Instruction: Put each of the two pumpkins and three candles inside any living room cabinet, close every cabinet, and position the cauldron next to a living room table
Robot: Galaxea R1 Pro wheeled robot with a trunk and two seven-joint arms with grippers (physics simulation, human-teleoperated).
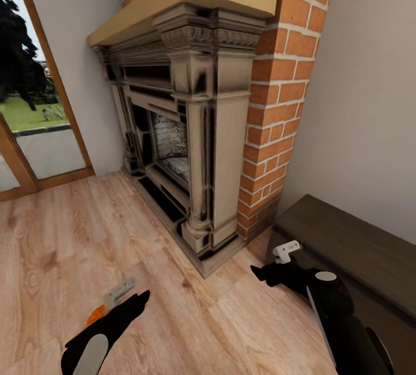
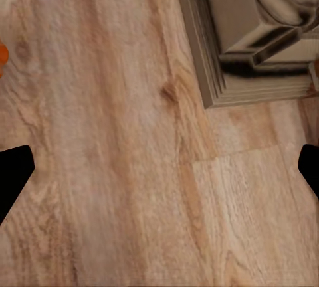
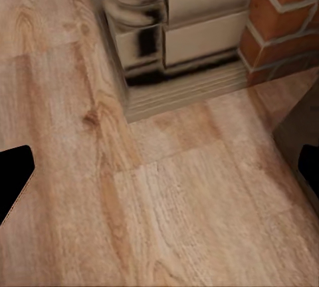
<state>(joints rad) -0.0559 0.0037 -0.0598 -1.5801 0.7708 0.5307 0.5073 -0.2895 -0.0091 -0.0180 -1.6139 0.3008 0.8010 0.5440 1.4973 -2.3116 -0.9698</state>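
Both arms ride low and folded in front of the trunk, which reads as a travelling pose rather than a reach. Nearest, the left gripper [image 1: 115,300] hangs over bare plank floor [image 1: 69,236], its pale fingers pointing forward and slightly inward. A speck of bright orange shows just beside it in the head view and at the edge of the left wrist view; it may be a pumpkin, but too little shows to say. In the left wrist view the two dark fingertips [image 2: 14,174] sit at opposite edges with open floor between them, so this gripper stands wide and carries nothing. The right gripper [image 1: 276,262] is held a little farther forward, just off the near corner of the cabinet [image 1: 352,248], the long low dark-brown unit against the white wall [image 1: 370,103]. Its fingertips [image 3: 14,181] likewise sit far apart in the right wrist view, wide and empty, with the fireplace base [image 3: 143,41] and a brick pier [image 3: 286,14] ahead. The visible end of the cabinet looks closed, which suits a robot arriving beside it before opening a drawer. Farthest stands the carved fireplace [image 1: 185,132] under its tan mantel, set in a brick chimney [image 1: 283,86], with a glazed door [image 1: 34,132] at the far left.
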